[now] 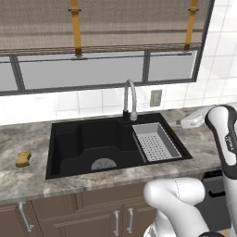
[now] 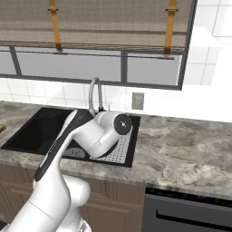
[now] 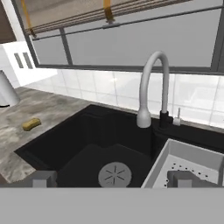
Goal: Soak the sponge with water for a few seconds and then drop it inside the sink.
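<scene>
The small yellow-orange sponge [image 1: 22, 159] lies on the marble counter left of the black sink [image 1: 69, 143]. In the hand view the sponge [image 3: 31, 124] sits beyond the sink's [image 3: 57, 144] left rim, far from my gripper [image 3: 113, 180]. The gripper is open and empty, its fingertips [image 3: 43, 178] spread wide above the sink's near edge, facing the round grey drain [image 3: 114, 174]. In the right base view my arm covers much of the sink [image 2: 31, 129], and a sliver of sponge [image 2: 1, 128] shows at the left edge. The water is out of view.
A curved silver faucet [image 3: 153, 87] stands behind the sink's middle. A grey perforated drainer tray [image 1: 155, 141] fills the sink's right part. A pale cylinder [image 3: 4, 89] stands on the counter far left. A wall outlet [image 1: 156, 97] and a window sit behind; an oven [image 2: 190, 213] is lower right.
</scene>
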Controlling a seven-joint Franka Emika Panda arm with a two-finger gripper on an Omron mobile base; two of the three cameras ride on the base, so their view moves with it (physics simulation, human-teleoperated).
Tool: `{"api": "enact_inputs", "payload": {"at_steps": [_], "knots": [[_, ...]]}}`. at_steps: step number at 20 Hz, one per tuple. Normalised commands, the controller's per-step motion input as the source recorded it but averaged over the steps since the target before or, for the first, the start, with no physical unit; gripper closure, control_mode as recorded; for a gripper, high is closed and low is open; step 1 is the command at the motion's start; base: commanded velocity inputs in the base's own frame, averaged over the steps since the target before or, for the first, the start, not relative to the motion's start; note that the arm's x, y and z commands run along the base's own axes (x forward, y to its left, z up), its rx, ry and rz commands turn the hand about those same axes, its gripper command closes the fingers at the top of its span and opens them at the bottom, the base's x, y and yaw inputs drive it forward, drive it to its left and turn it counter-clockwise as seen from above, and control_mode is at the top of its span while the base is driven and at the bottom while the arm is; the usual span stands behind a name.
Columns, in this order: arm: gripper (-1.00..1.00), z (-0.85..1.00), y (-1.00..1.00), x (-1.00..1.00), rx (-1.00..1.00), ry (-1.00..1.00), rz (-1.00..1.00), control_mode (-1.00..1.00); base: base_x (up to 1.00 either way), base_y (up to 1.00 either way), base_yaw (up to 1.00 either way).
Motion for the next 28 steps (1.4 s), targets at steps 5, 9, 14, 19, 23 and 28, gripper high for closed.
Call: {"api": "enact_inputs", "payload": {"at_steps": [5, 9, 14, 19, 23, 28], "knots": [[-1.0, -0.05, 0.02, 0.11, 0.0, -0.1, 0.0, -1.0, 0.0, 0.0, 0.0], [-1.0, 0.0, 0.0, 0.11, 0.0, -0.07, 0.0, -1.0, 0.0, 0.0, 0.0], [-1.0, -0.01, 0.0, 0.14, 0.0, -0.05, 0.0, -1.0, 0.0, 0.0, 0.0], [-1.0, -0.06, 0.0, 0.16, 0.0, -0.04, 0.0, -1.0, 0.0, 0.0, 0.0], [-1.0, -0.07, 0.0, 0.18, 0.0, -0.03, 0.0, -1.0, 0.0, 0.0, 0.0], [-1.0, -0.2, 0.03, 0.29, 0.02, 0.0, 0.0, -1.0, 0.0, 0.0, 0.0]]}}
